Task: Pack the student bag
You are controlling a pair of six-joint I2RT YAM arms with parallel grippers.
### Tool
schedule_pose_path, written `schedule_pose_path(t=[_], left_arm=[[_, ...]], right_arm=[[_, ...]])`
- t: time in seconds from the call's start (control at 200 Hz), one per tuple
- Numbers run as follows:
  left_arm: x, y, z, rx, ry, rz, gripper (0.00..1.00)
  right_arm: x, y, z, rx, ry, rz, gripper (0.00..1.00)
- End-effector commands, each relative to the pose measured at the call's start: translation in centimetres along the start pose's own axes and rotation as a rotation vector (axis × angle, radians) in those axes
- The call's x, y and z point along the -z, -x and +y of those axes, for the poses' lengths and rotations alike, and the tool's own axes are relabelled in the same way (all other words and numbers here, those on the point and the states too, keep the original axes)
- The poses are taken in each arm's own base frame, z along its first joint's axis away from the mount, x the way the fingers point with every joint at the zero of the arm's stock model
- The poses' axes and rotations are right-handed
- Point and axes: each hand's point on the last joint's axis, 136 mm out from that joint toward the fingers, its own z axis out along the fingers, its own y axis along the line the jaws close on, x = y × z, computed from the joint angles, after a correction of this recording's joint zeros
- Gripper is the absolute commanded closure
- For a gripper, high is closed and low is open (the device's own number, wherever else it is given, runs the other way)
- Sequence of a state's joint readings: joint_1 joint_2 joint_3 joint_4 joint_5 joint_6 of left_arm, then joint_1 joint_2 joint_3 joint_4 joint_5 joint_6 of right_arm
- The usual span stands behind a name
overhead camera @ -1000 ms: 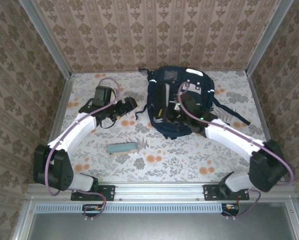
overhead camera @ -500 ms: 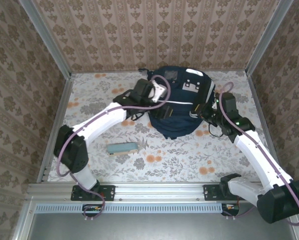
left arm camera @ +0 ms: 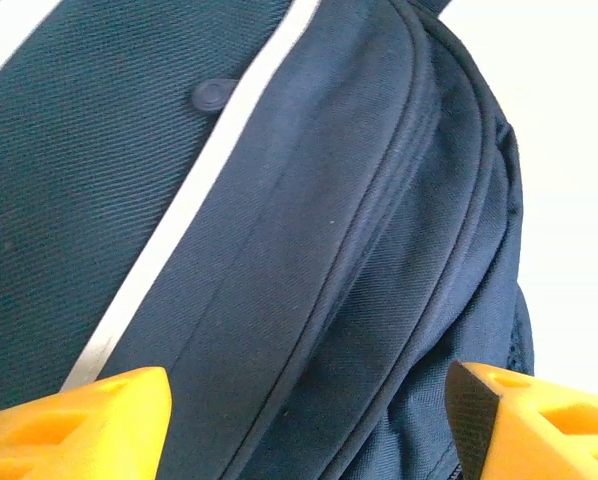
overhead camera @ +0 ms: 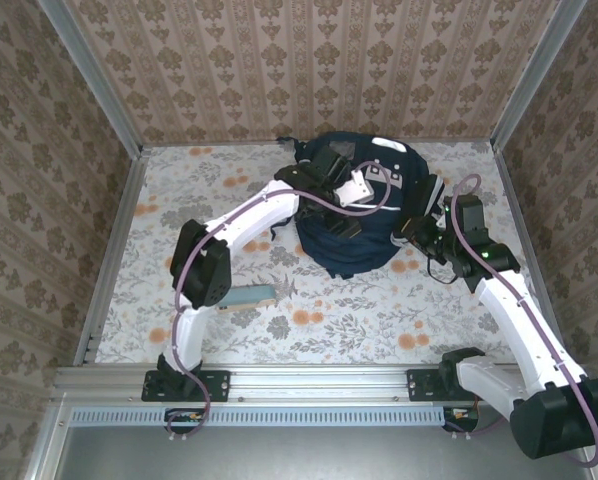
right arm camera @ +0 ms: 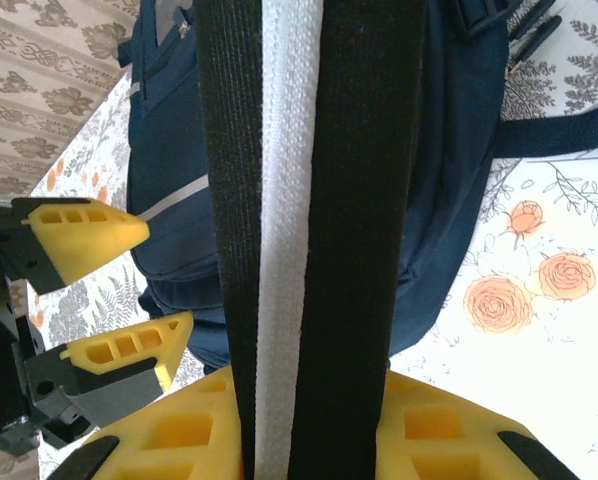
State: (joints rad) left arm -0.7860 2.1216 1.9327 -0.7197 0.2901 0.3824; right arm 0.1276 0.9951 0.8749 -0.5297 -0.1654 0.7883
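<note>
The student bag (overhead camera: 364,255), navy with white stripes, lies at the back middle of the table. My left gripper (overhead camera: 347,225) hovers over its front panel. In the left wrist view its jaws (left arm camera: 304,420) stand open, wide apart above the navy fabric (left arm camera: 329,200) and a white stripe (left arm camera: 169,250). My right gripper (overhead camera: 416,222) sits at the bag's right side. It is shut (right arm camera: 314,400) on a black case with a white centre band (right arm camera: 359,200). The left gripper's yellow fingers (right arm camera: 79,230) show beside it.
A flat teal case (overhead camera: 247,295) lies on the floral tablecloth (overhead camera: 359,320) near the left arm's elbow. Loose dark straps (overhead camera: 469,235) trail from the bag toward the right. Patterned walls with metal posts (overhead camera: 89,80) close in the table on three sides.
My left arm has swung from the table's left part onto the bag, its jaws narrowing a little. My right arm has drawn back from the bag's middle to its right side.
</note>
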Motion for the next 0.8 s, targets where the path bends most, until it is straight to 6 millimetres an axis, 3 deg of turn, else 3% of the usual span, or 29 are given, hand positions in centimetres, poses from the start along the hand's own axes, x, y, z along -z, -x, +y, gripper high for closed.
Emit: schedule_pose_path(t=[0.0, 0.205, 0.335, 0.57, 0.675, 0.795], left_arm=[[0.0, -0.5, -1.2, -0.039, -0.126, 0.014, 0.26], [-2.2, -0.6, 0.4, -0.059, -0.087, 0.030, 0.33], [-3.3, -0.6, 1.8, -0.078, -0.049, 0.040, 0.45], [-4.6, -0.7, 4.1, -0.089, 0.032, 0.051, 0.46], [-4.9, -1.0, 4.2, -0.103, 0.039, 0.058, 0.48], [-4.9, -1.3, 3.8, -0.157, 0.034, 0.065, 0.40]], right_arm=[[0.5, -0.7, -0.4, -0.022, 0.002, 0.020, 0.77], [0.3, -0.9, -0.3, -0.043, 0.013, 0.031, 0.78], [0.2, -1.0, -0.2, -0.052, 0.020, 0.036, 0.78], [0.1, -1.5, -0.3, -0.077, 0.025, 0.052, 0.78], [0.2, -1.6, -0.3, -0.081, 0.027, 0.053, 0.78], [0.3, -1.5, -0.2, -0.083, 0.031, 0.049, 0.78]])
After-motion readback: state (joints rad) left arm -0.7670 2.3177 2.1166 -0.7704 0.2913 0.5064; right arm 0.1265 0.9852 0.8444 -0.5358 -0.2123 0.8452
